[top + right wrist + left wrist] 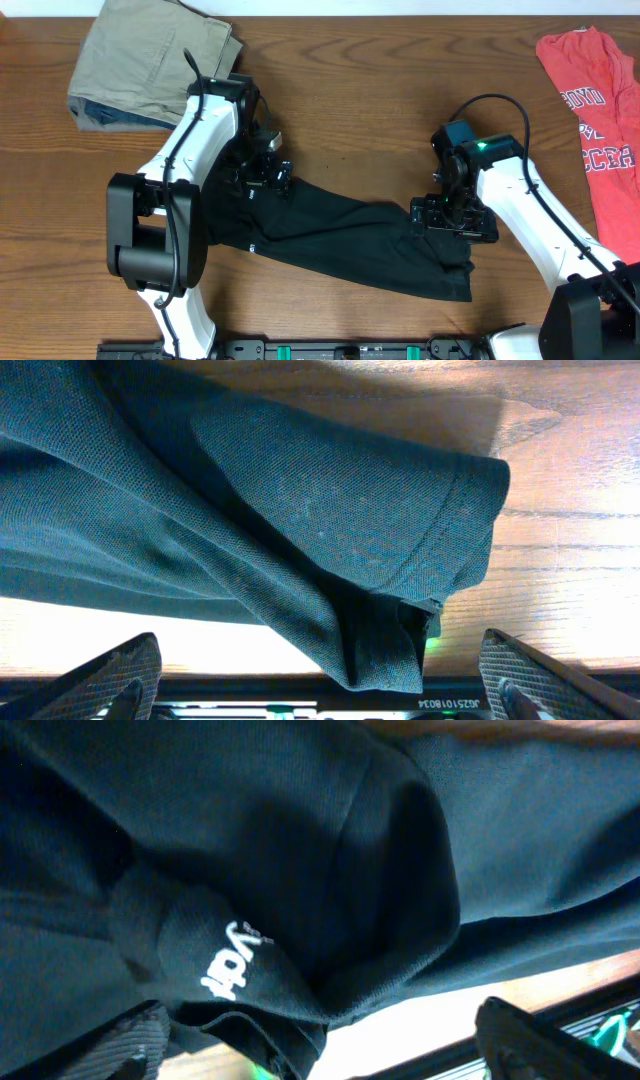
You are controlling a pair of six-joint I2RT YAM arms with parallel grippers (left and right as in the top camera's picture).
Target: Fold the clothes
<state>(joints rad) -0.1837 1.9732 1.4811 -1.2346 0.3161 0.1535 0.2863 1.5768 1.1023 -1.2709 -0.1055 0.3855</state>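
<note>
The black shirt (pixel 340 245) lies crumpled in a long strip across the middle of the table (pixel 350 80), from the left arm to the right arm. The left gripper (pixel 268 178) is low over its left end, jaws wide apart and gripping nothing. In the left wrist view, the fabric with the white logo (pixel 230 960) bunches between the fingers (pixel 525 1035). The right gripper (pixel 447 215) is over the right end, also fully spread and empty, with a sleeve (pixel 380 500) lying before it on the wood. Folded trousers (pixel 150 60) lie at the far left corner, just beside the left arm. A red T-shirt (pixel 600 110) lies at the right edge, apart from the shirt.
</note>
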